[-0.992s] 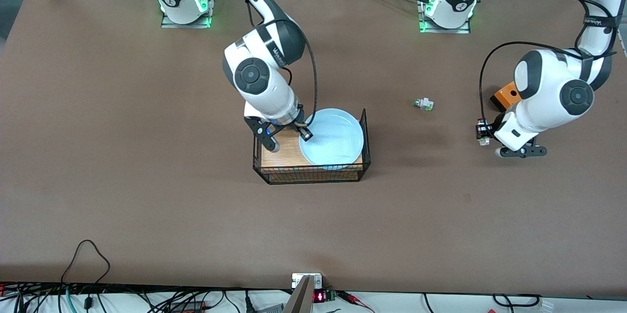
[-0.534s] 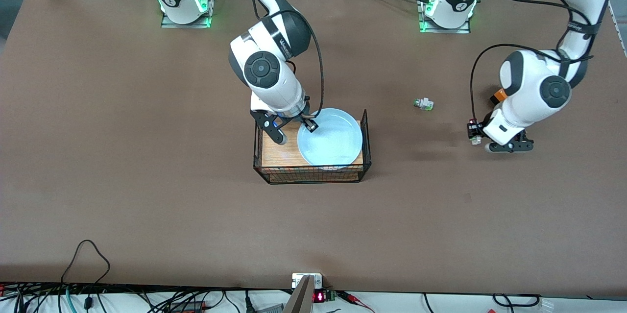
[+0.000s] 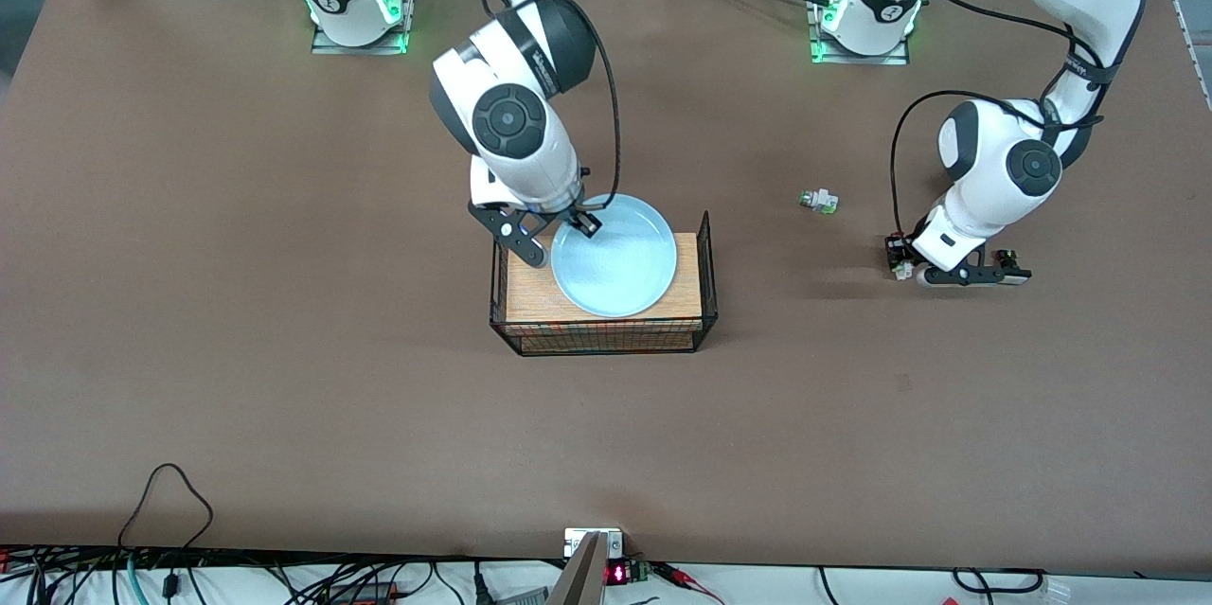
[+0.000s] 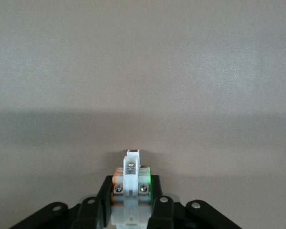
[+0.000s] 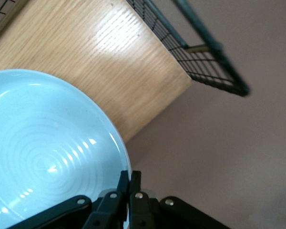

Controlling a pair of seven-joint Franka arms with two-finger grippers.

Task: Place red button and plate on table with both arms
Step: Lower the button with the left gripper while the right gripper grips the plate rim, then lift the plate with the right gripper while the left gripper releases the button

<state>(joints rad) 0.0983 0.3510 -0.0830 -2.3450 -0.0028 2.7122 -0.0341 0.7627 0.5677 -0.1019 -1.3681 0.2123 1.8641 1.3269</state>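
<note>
The right gripper (image 3: 568, 240), clamped on the pale blue plate's (image 3: 615, 255) rim above the wire rack (image 3: 606, 326), should lift it level clear of the mesh, while the left gripper (image 4: 132, 202), gripping the red button (image 4: 132, 179), lowers gently over the table (image 3: 284, 302).

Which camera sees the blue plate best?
The front view: it shows the whole plate over the wire rack, with the right gripper shut on its rim. The right wrist view shows part of it close up. The left wrist view shows none.
</note>
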